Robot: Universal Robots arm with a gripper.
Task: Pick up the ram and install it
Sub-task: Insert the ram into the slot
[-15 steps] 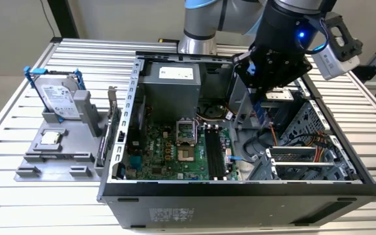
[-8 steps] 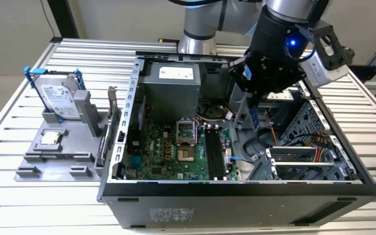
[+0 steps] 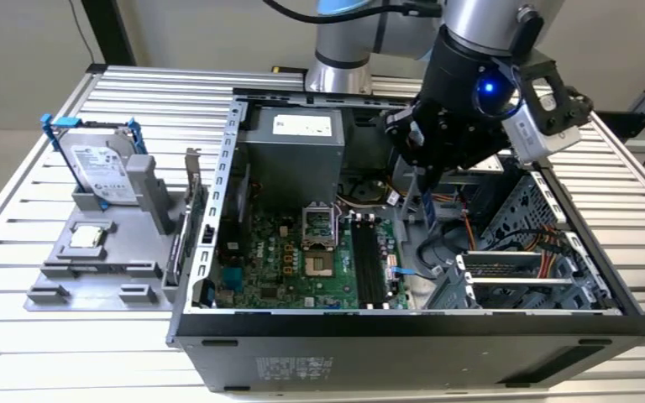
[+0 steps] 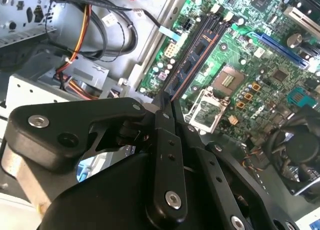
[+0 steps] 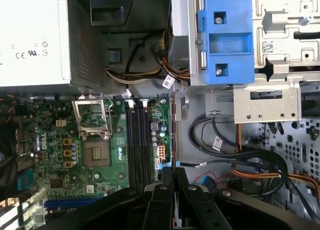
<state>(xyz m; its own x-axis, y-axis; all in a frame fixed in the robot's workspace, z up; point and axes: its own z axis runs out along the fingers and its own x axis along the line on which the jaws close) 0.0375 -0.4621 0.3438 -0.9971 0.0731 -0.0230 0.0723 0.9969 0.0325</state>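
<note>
The ram (image 3: 428, 200) is seen hanging, long axis vertical, in the exterior view. It is pinched by the nearly closed hand (image 3: 426, 174).

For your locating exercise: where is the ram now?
In the exterior view, the ram is pinched in the gripper, over the open case near the memory slots.

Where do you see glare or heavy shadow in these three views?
Exterior view: a blue light glows on the arm, and the case is dim under the gripper, shut on the ram. First wrist view: the power supply is washed out bright. Second wrist view: the motherboard glares white at one edge, the gripper body dark in front.
</note>
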